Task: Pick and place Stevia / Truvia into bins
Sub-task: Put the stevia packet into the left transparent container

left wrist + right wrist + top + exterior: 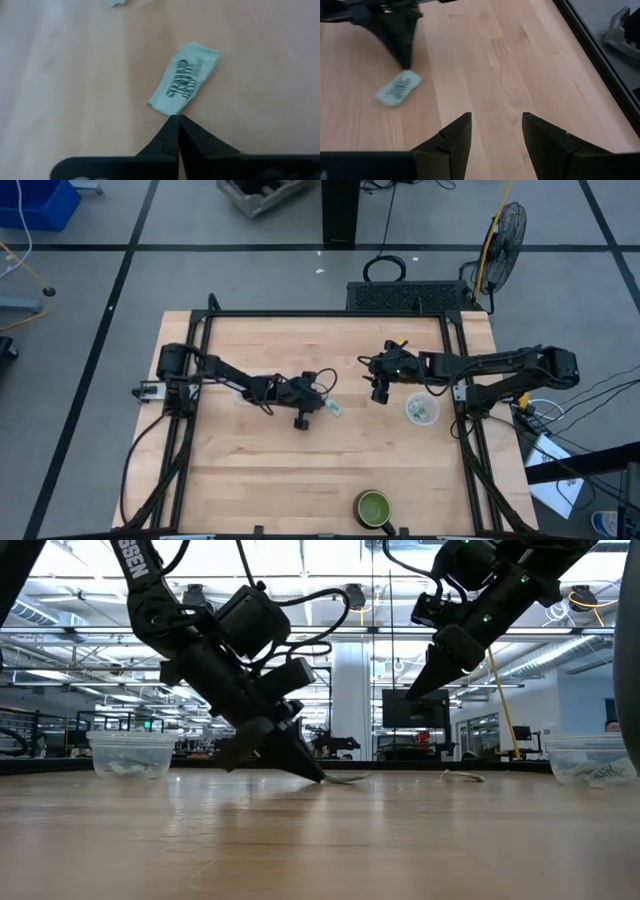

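A pale green and white sachet point(184, 82) lies flat on the wood near the table's middle point(334, 409); it also shows in the right wrist view point(397, 87). My left gripper point(178, 119) is shut, with its tips down on the table at the sachet's near corner point(320, 778). My right gripper point(495, 130) is open and hangs above bare wood to the right of that sachet point(380, 392). Another sachet point(462, 776) lies farther off. One translucent cup point(421, 409) holds sachets and stands right of my right gripper. A second cup point(130, 752) stands at the left. My left gripper meets the sachet at one corner of its short end point(171, 113) with the very tips of its shut fingers. It comes slanting down from the table's left. The sachet lies flat on the table. Whether any paper is caught between the tips I cannot tell.
A green dark-rimmed bowl point(373, 506) stands near the table's near edge. A black frame point(330, 314) runs round the tabletop. Bare wood point(300, 470) lies between the arms and the bowl. A sachet scrap point(117, 2) shows beyond the left gripper.
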Robot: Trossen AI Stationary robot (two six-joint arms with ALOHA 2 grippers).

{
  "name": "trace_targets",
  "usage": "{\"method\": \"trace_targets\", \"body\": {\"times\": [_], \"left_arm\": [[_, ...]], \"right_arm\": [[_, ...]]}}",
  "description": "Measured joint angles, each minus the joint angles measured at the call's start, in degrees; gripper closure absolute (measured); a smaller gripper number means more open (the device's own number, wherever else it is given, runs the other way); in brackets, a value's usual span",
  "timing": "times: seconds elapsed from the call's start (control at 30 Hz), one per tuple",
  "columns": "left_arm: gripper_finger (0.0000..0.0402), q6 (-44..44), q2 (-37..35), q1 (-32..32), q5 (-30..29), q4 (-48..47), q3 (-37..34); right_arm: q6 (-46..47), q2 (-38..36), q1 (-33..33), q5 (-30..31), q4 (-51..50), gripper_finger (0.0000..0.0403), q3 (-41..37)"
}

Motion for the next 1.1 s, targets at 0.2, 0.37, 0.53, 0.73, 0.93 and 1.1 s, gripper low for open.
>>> {"method": "trace_targets", "body": {"times": [0.2,0.37,0.53,0.73,0.93,1.1], "left_arm": [[0.0352,2.03,0.04,0.33,-1.31,0.42,-0.04],[0.0338,1.98,0.04,0.26,-0.98,0.58,-0.04],[0.0337,1.55,0.02,0.27,-1.03,0.84,-0.04],[0.0337,1.19,0.03,0.27,-0.42,1.28,-0.04],[0.0337,1.13,0.04,0.44,-0.74,1.34,-0.04],[0.0337,0.75,0.03,1.03,-0.87,2.65,-0.04]], "right_arm": [[-0.01,0.0,0.0,0.0,0.0,0.0234,0.0],[-0.02,0.0,0.0,0.0,0.01,0.0234,0.0],[-0.02,0.0,0.0,0.0,0.01,0.0234,0.0],[-0.04,0.0,0.0,0.0,0.0,0.0234,0.0],[-0.02,0.0,0.0,0.0,0.01,0.0234,0.0],[-0.04,0.0,0.0,0.0,0.01,0.0234,0.0]]}}
